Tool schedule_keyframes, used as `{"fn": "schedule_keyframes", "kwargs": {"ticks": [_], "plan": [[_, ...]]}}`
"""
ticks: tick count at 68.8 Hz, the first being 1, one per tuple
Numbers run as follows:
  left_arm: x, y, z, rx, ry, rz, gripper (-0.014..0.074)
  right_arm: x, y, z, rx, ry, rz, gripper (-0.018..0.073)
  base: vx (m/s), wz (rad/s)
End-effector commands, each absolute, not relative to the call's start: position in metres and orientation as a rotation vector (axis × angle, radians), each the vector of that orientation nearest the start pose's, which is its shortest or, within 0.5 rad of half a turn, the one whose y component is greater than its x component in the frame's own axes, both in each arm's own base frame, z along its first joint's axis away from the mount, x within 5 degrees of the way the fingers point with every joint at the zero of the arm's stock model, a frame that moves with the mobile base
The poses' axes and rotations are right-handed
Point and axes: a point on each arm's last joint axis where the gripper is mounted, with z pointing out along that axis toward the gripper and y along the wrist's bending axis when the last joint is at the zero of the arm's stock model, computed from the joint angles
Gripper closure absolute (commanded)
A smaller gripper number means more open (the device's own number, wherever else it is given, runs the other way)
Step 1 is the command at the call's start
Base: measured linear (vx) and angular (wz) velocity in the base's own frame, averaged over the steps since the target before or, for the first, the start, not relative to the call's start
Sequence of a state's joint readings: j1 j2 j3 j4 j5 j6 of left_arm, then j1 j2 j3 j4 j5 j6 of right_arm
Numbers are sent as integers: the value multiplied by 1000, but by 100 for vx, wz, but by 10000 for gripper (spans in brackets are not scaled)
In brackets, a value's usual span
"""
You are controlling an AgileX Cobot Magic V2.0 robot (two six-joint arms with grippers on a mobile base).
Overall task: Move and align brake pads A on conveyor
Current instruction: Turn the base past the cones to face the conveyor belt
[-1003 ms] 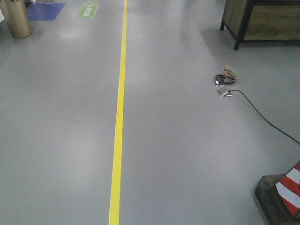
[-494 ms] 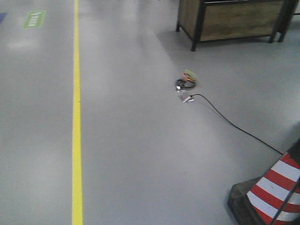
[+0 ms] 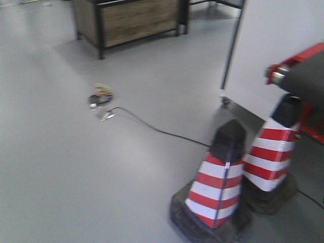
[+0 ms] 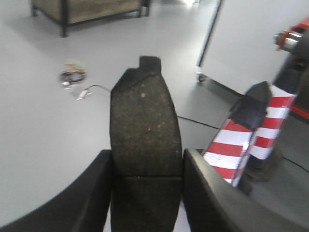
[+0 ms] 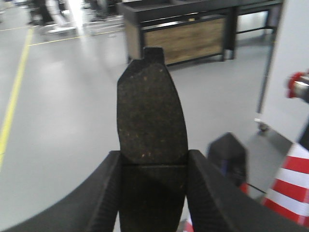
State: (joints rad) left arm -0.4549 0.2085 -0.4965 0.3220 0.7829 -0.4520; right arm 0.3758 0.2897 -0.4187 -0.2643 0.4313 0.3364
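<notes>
In the left wrist view my left gripper (image 4: 147, 162) is shut on a brake pad (image 4: 145, 111), a dark speckled oblong that stands up between the fingers with its cross groove at jaw level. The right wrist view shows the same hold: my right gripper (image 5: 153, 164) is shut on a second brake pad (image 5: 152, 106). Both pads hang above the grey floor. At the right edge of the front view a dark belt end with a red strip and a metal roller looks like the conveyor (image 3: 309, 76). It also shows in the left wrist view as the conveyor (image 4: 292, 41). Neither gripper appears in the front view.
Two red-and-white traffic cones (image 3: 217, 187) (image 3: 271, 157) stand in front of the belt end. A white panel on casters (image 3: 273, 45) rises behind them. A black cable (image 3: 157, 129) runs across the floor from a coil of wires (image 3: 101, 96). A wooden cabinet (image 3: 131, 20) stands at the back.
The front view has swung right: the yellow floor line has left the picture, the wire coil has slid left, and the cones, white panel and belt end have come in.
</notes>
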Motion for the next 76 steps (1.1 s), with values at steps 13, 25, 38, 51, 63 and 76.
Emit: {"fn": "schedule_keyframes", "kwargs": {"ticks": [13, 25, 38, 51, 63, 76], "plan": [[46, -1, 313, 100, 1848, -254, 603, 68, 17, 317, -187, 1644, 249, 566, 22, -86], [46, -1, 313, 100, 1848, -254, 603, 68, 17, 317, -187, 1644, 249, 566, 19, -83], [46, -1, 313, 100, 1848, -253, 603, 68, 17, 317, -187, 1644, 249, 566, 15, -84], [46, -1, 313, 100, 1848, -253, 603, 68, 17, 316, -187, 1645, 249, 566, 11, -86], [46, -1, 313, 100, 1848, -254, 603, 68, 17, 316, -187, 1645, 249, 566, 7, -79], [46, -1, 313, 100, 1848, -254, 603, 68, 17, 316, -187, 1645, 249, 566, 7, -57]]}}
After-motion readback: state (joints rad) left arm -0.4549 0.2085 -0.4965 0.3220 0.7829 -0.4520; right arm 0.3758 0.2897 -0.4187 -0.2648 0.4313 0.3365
